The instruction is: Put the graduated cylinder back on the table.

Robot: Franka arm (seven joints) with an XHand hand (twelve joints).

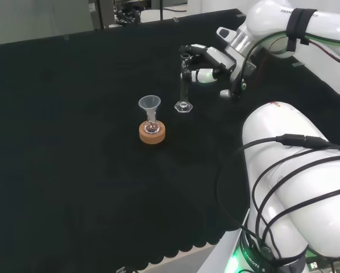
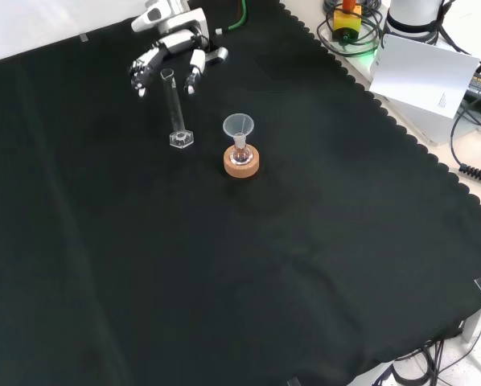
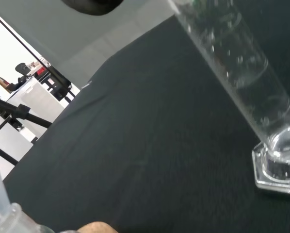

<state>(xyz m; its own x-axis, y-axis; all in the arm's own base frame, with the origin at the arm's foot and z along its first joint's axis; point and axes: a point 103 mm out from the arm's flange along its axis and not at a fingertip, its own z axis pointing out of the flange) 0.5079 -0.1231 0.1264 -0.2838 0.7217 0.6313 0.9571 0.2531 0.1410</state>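
The clear graduated cylinder (image 1: pixel 183 85) stands upright on its hexagonal foot on the black cloth, also seen in the front view (image 2: pixel 174 108) and close up in the wrist view (image 3: pixel 242 68). The hand (image 1: pixel 207 65) hovers level with the cylinder's top, just to its right in the head view. In the front view the hand (image 2: pixel 176 42) comes in from the top, and its fingers (image 2: pixel 194 71) hang spread on either side of the cylinder's mouth without closing on it. The fingers look relaxed and apart from the glass.
A small flask with a clear funnel (image 1: pixel 149 104) sits on a cork ring (image 1: pixel 152 134) just left of the cylinder in the head view, to its right in the front view (image 2: pixel 242 165). The arm's white links (image 1: pixel 295 187) rise at the right. Cables and a white sheet (image 2: pixel 421 76) lie beyond the cloth's scalloped edge.
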